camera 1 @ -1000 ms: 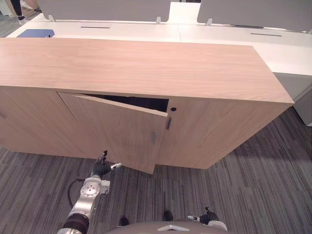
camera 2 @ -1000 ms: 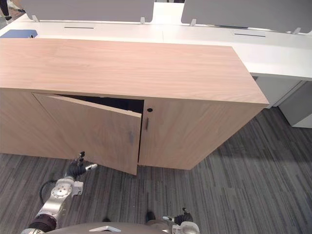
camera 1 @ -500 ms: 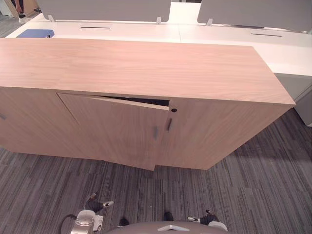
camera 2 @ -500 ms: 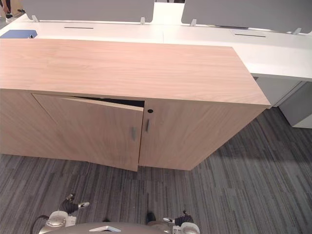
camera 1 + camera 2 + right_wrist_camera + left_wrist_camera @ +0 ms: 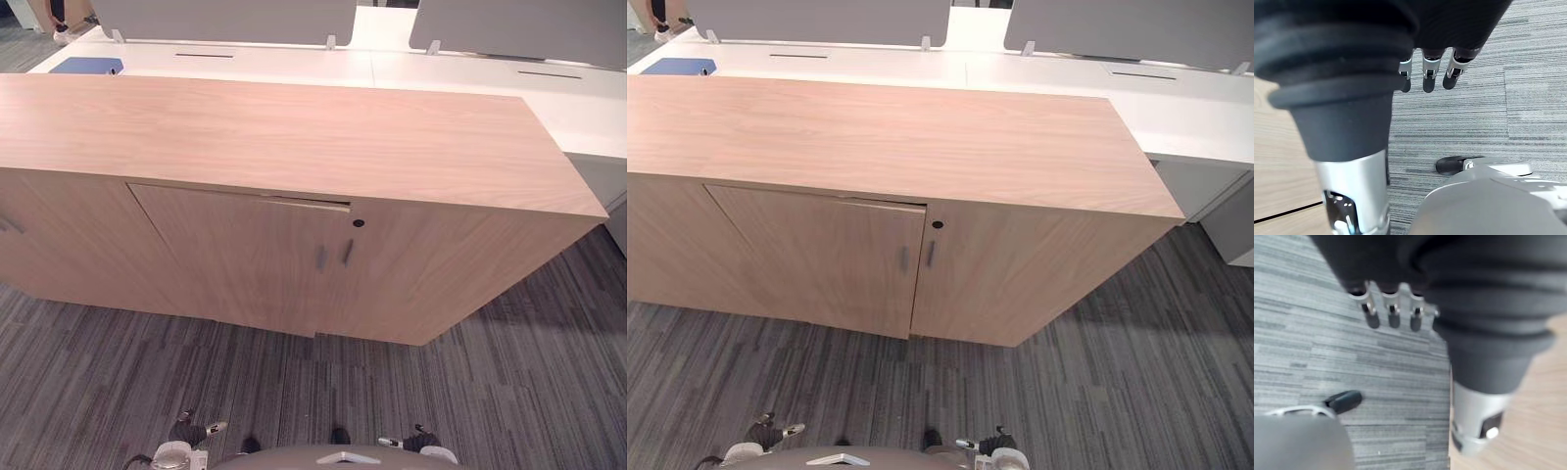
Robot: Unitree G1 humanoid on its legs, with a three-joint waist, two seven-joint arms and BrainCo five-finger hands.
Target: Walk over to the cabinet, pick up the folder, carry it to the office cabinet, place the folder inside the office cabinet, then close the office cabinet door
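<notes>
- The cabinet door (image 5: pixel 240 257) is swinging almost shut, with only a sliver remaining at its top, so the task is nearly ending.
- The left hand (image 5: pixel 188 431) is pulling back, fingers relaxed and empty; the right hand (image 5: pixel 421 441) is hanging likewise.

Office cabinet (image 5: pixel 892 137): long, wood-grained, and I see it standing on the grey striped carpet (image 5: pixel 1097 392)
Door (image 5: pixel 823 255): almost flush with the front; I make out a thin gap at its upper corner above the handle (image 5: pixel 903 258)
Behind: white counter (image 5: pixel 1048 78), blue flat object (image 5: pixel 676 67) at its far left
Left hand (image 5: pixel 769 433), right hand (image 5: pixel 991 446): low at my bottom edge, well apart from the cabinet
</notes>
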